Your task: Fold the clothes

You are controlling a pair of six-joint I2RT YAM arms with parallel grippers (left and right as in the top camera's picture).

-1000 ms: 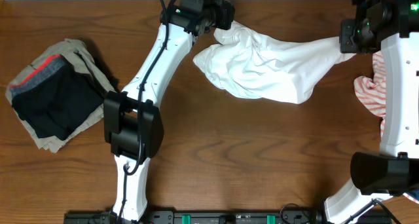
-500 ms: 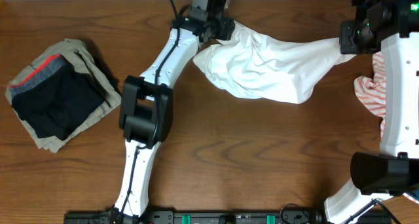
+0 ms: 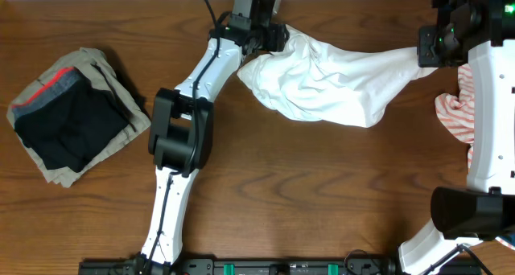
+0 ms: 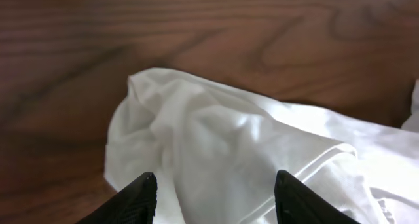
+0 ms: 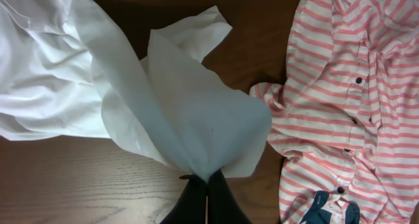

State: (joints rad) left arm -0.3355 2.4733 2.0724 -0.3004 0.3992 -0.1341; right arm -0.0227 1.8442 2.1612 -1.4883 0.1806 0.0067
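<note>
Above the table, right tool clamped on white shirt, left tool spread wide over it.

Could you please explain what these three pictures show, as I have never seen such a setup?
Two white robot arms stand at a wooden table, each ending in a two-finger gripper. The wide picture looks down from above; the other two come from cameras on the wrists. The right gripper is pinched shut on an edge of a white garment. The left gripper is open, its fingers either side of the garment's other end. A stack of dark and beige clothes lies at the left, a pink-striped shirt at the right.
</note>
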